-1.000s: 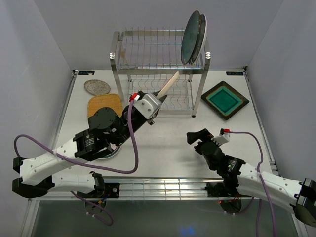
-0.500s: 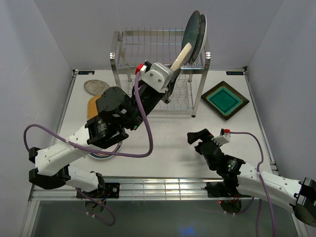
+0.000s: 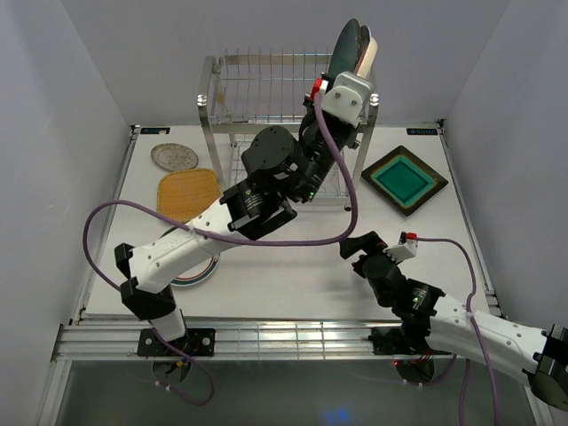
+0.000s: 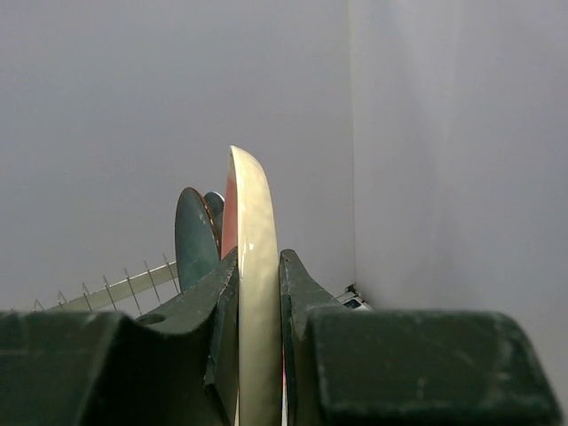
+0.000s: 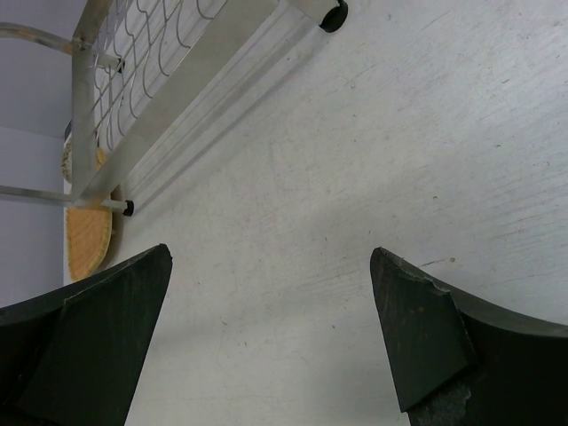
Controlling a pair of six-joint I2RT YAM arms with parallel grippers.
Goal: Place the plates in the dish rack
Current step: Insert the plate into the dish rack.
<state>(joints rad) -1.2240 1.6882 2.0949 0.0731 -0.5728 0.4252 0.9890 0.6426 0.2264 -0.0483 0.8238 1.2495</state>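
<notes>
The dish rack (image 3: 266,89) stands at the back of the table. Two dark plates (image 3: 344,40) stand upright at the right end of its top tier. My left gripper (image 3: 355,73) is raised to that end and is shut on the pink-cream plate (image 3: 369,49), held on edge just right of the dark plates. In the left wrist view the cream rim (image 4: 253,231) sits between my fingers (image 4: 302,293), with a dark blue-grey plate (image 4: 195,240) to its left. My right gripper (image 3: 359,248) is open and empty low over the table (image 5: 271,328).
A small silver-grey plate (image 3: 174,157) and a yellow woven square plate (image 3: 188,192) lie left of the rack. A brown square plate with a teal centre (image 3: 404,179) lies to its right. Another round plate (image 3: 193,272) lies partly under my left arm. The rack's foot (image 5: 333,13) shows in the right wrist view.
My left arm has swung the pink-cream plate up from in front of the lower shelf to the right end of the top tier. The right arm has hardly moved.
</notes>
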